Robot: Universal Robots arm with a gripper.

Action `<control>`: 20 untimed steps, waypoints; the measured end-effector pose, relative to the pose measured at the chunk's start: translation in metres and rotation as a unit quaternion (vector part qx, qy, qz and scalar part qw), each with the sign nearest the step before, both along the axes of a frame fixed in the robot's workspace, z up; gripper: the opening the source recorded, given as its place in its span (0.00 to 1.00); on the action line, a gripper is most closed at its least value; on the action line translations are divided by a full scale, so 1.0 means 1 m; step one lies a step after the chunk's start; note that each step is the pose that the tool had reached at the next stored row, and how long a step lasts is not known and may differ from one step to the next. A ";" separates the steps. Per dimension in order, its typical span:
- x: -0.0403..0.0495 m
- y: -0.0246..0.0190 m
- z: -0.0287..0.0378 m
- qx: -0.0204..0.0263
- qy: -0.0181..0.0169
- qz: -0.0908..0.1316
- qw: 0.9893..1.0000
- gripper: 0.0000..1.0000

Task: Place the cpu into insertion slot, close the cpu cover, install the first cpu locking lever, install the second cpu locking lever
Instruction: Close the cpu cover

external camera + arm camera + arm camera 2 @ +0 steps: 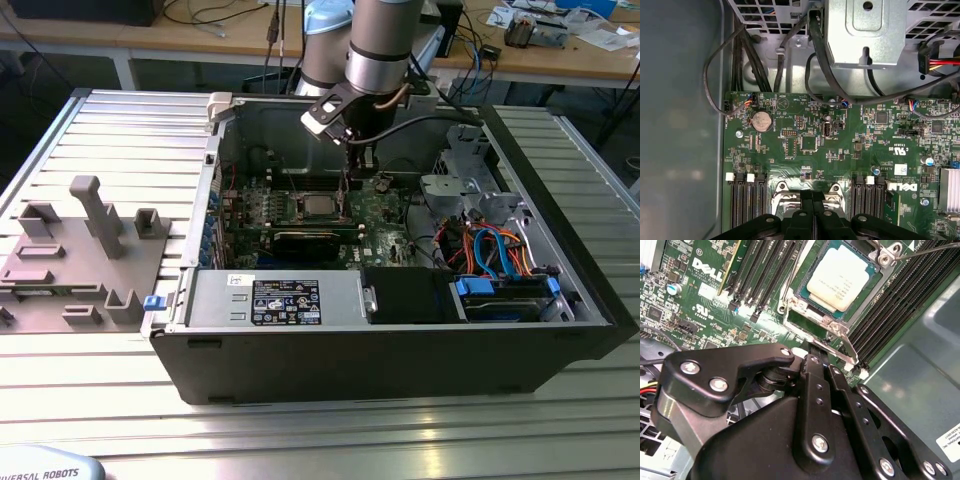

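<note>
RISKS (judged)
- Gripper [819, 357]: jaws closed together, nothing between them, tip just beside the cover [826, 329]. Pressing off-centre could skew the cover or scrape the cpu [840, 276].
- Lever [927, 249]: a thin rod standing free. A glancing push could bend it or miss its catch.
- Memory slots [767, 270] flank the socket closely, so sideways drift could strike them.
- Whether the cover lies fully flat cannot be told.

CONTAINERS
- Slot [804, 290]: holds the cpu, silvery face up.
- Case [400, 350]: open-topped. It holds the green board [840, 125] carrying the slot, a black card [310, 240], a grey labelled box [280, 300], and blue and orange cables [495, 250]
</note>
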State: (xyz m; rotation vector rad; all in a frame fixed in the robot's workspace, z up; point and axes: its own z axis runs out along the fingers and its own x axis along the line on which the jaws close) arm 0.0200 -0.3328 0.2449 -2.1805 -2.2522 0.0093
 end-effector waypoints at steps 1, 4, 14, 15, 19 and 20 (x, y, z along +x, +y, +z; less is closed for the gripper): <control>-0.0004 0.0000 0.0000 0.000 0.000 0.000 1.000 0.11; -0.0013 0.0000 -0.0001 0.000 0.000 0.000 1.000 0.11; -0.0045 0.0000 -0.0003 0.000 0.000 0.000 1.000 0.11; -0.0048 0.0000 -0.0004 0.000 0.000 0.000 1.000 0.11; -0.0065 0.0000 -0.0005 0.000 0.000 0.000 1.000 0.11; -0.0067 0.0000 -0.0005 0.000 0.000 0.000 1.000 0.11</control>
